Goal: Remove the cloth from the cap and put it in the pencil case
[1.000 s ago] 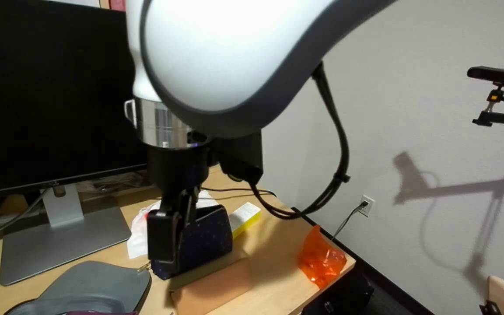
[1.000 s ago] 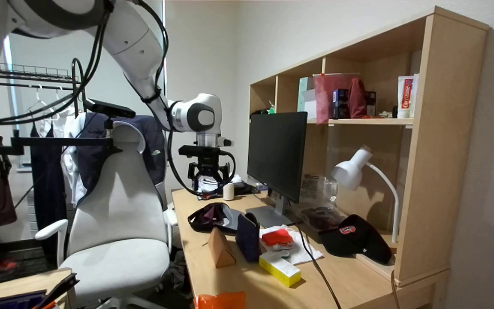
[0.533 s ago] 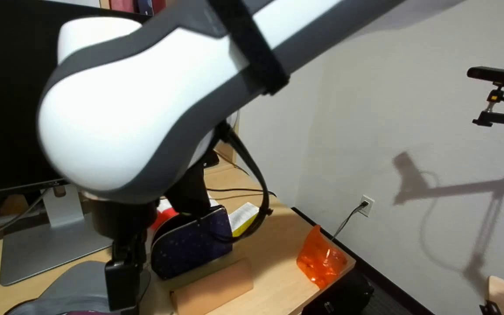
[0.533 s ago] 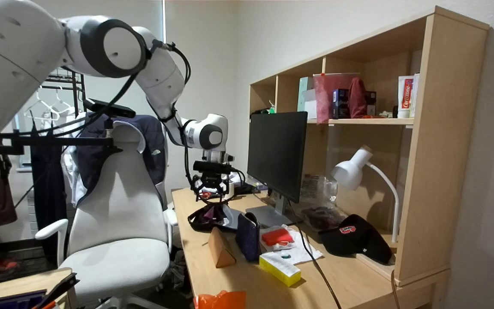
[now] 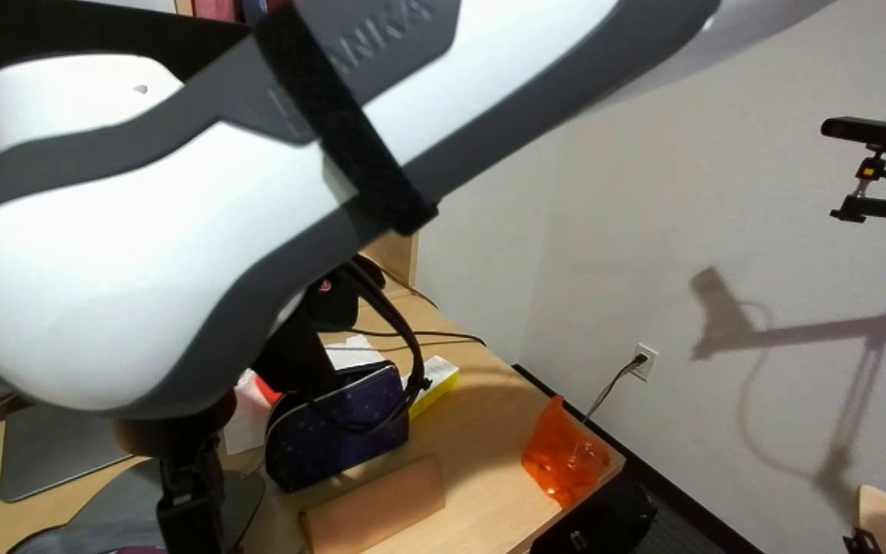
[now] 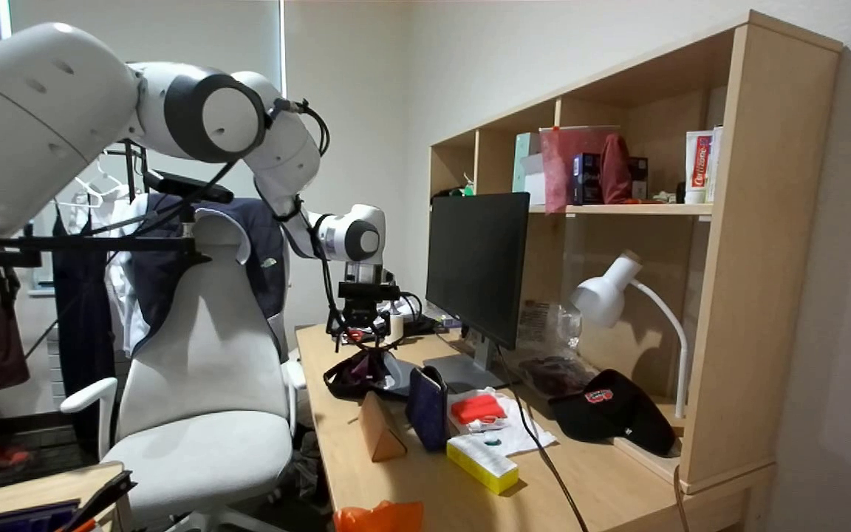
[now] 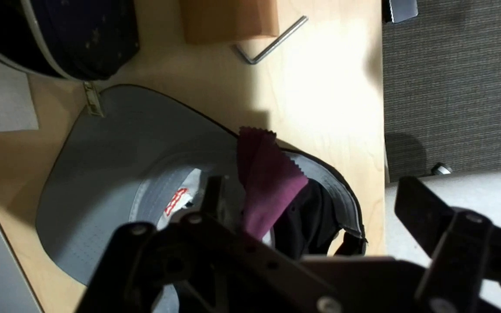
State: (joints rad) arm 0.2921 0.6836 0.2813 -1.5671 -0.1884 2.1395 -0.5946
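The pincer (image 7: pixel 313 195) was spread wide above the cap (image 7: pixel 111 148)! Draped inside, over the rim, the cloth (image 7: pixel 270 184) was masked at one end, the case (image 7: pixel 89 34) cropped by the wrist view.

The folded plum fabric cloth (image 7: pixel 272 187) is plain (darker near its zigzag tip). The upturned grey-and-black fabric cap (image 7: pixel 163 148) shows a grey brim and, inside, black panels and red print on white. Small pale specks dot the rounded navy pencil case (image 5: pixel 335 454). The two-fingered gripper (image 7: pixel 315 200) is black. In both exterior views, the wedge-shaped tan case (image 5: pixel 378 504) is plain, the oblong box (image 6: pixel 481 458) white above yellow, and the crumpled plastic bag (image 5: pixel 566 454) bright orange.
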